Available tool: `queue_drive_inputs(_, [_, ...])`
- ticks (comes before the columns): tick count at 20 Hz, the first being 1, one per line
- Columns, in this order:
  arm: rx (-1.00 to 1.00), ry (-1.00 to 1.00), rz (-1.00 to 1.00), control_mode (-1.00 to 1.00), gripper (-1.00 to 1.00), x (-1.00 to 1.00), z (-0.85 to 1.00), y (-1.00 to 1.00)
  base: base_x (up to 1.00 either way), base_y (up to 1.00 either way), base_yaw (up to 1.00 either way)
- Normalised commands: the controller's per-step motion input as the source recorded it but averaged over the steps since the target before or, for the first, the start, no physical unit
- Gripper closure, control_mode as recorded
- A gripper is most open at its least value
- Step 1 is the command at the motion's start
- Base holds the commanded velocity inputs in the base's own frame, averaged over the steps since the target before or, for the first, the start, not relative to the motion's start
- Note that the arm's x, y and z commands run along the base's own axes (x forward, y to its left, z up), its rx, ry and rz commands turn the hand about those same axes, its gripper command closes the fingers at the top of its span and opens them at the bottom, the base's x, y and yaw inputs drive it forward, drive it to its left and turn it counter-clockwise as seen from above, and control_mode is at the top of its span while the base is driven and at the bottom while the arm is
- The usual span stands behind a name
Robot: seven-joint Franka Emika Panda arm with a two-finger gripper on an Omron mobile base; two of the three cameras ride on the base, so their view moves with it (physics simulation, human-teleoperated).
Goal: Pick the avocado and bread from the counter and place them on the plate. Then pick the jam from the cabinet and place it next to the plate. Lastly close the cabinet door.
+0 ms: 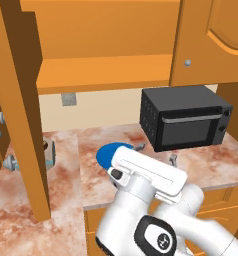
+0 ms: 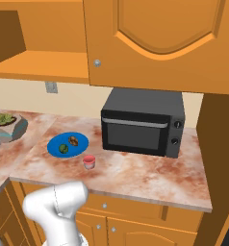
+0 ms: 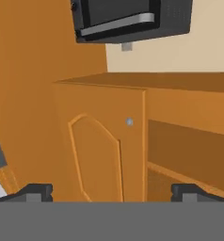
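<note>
Hanging above everything, the cabinet (image 2: 44, 62) stands open, its one inner shelf showing bare wood, and the cabinet door (image 1: 21, 115) is swung out toward the camera in the left base view, well clear of the cabinet's front. A second door (image 2: 159, 43) of the same wall row, to the right of the opening, is shut, with a small round knob (image 2: 97, 63) near its lower left corner. Under that shut door a black microwave (image 2: 143, 126) sits on the table (image 2: 135, 175), against the pale wall. Left of the microwave lies the plate (image 2: 67, 144), carrying the avocado (image 2: 63, 149) and the bread (image 2: 73, 141) side by side, apart from each other. The jam (image 2: 89, 162) stands upright on the table just beside the plate's near right edge, between the plate and the table's front edge. Farther left of the plate a grey planter (image 2: 9, 126) with green leaves rests on the table. In the hand view the claw (image 3: 111, 192) has its fingertips (image 3: 35, 192) spread wide with nothing between them, facing the shut door and the open shelf.
</note>
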Motion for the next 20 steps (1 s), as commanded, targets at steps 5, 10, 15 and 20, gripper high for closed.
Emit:
queue_drive_inputs(5, [-0.13, -0.18, 0.15, -1.00, -1.00, -0.29, 0.00, 0.32, 0.00, 0.00, 0.00])
queue_drive_inputs(10, [-0.12, -0.07, 0.16, -1.00, -1.00, -0.12, 0.00, 0.36, 0.00, 0.00, 0.00])
queue_drive_inputs(15, [-0.13, 0.00, 0.18, -1.00, -1.00, 0.00, 0.00, 0.40, 0.00, 0.00, 0.00])
queue_drive_inputs(20, [-0.17, 0.00, 0.15, -1.00, -1.00, -0.01, -0.01, 0.50, 0.00, 0.00, 0.00])
